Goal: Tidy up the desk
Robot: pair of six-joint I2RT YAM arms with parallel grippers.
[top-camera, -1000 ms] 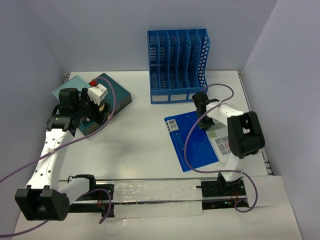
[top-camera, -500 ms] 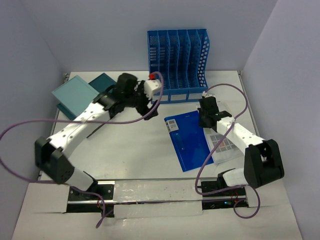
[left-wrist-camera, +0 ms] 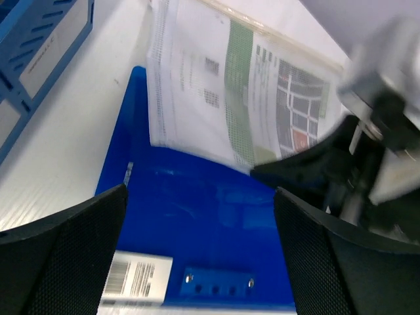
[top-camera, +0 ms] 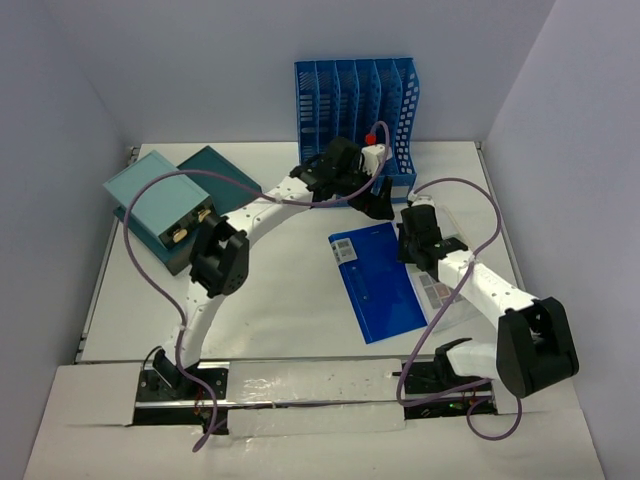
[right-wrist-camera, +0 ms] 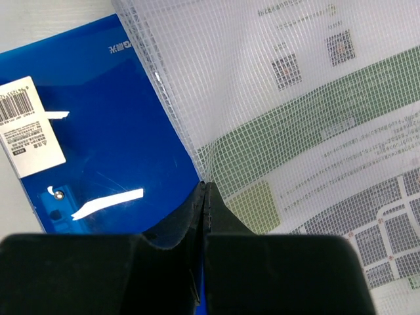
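1. The desk point(top-camera: 280, 300): white top w/ lavender walls round it. It fills the top view, w/ both arm bases at its near edge.
2. The blue file rack point(top-camera: 355, 110) stands upright at back centre, slots open upward, label strips along its front foot. Can't tell from these views what the slots hold.
3. The mesh pouch point(right-wrist-camera: 295, 98) is see-through, w/ printed sheets point(left-wrist-camera: 216, 85) inside: green band, grey grid blocks, small text. It sits right of centre, its left part overlapping the blue folder point(right-wrist-camera: 98, 151). The edge by the right arm looks raised off the folder.
4. The blue folder lies flat & closed on the desk, between rack & right arm base, w/ a barcode label point(right-wrist-camera: 33, 125) at one corner.
5. The light teal box point(top-camera: 150, 195) is at back left, partly on top of a dark teal box point(top-camera: 222, 168). Both are shut, contents not visible; could be books, can't tell.
6. The left gripper point(left-wrist-camera: 200, 197) is reached across to just in front of the rack, above the folder's far end. Its fingers point(left-wrist-camera: 65, 256) are spread wide & hold nothing. Folder & pouch show below the gap.
7. The right gripper point(right-wrist-camera: 205, 197) has its fingers point(right-wrist-camera: 177, 223) pressed tight together, pinching the mesh pouch's edge in the seam, right over the pouch/folder overlap.
8. The two grippers are near each other but apart.
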